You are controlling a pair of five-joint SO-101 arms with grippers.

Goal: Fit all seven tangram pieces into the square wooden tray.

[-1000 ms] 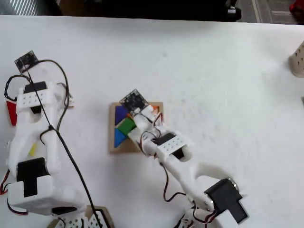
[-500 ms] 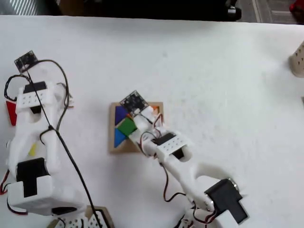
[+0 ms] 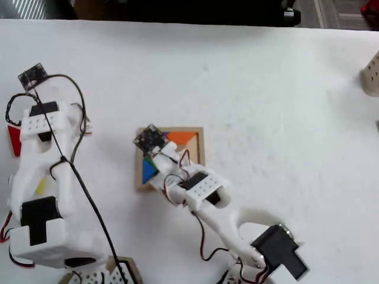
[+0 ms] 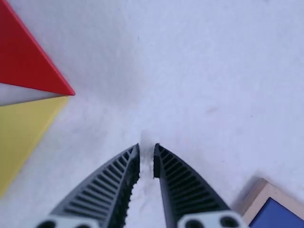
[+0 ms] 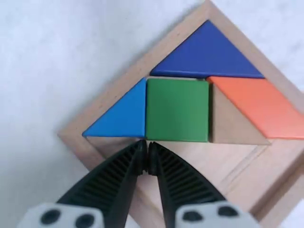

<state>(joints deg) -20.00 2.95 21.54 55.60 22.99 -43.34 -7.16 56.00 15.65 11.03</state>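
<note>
Since the earlier frames the right arm has swung sideways over the tray (image 3: 202, 151), so the orange piece (image 3: 180, 137) in the far corner is now uncovered. The left arm has not moved.

The right gripper (image 5: 146, 159) is closed, its fingertips together with nothing between them. The tips are over bare tray floor. Just ahead of them is the line where the light blue triangle (image 5: 123, 118) meets the green square (image 5: 177, 110). Beyond these two lies the dark blue triangle (image 5: 206, 54), against the tray rim. The orange piece is farther to the side, past the green square. Between them is a pale wooden triangle (image 5: 232, 126); I cannot tell if it is a piece or bare floor.

The left gripper (image 4: 146, 159) is almost closed, with a thin slit between the fingers, and it holds nothing. It is above the white table (image 4: 204, 71). The red triangle (image 4: 28, 57) and the yellow piece (image 4: 21, 133) lie on the table to one side of it, outside the tray, with corners nearly touching.
</note>
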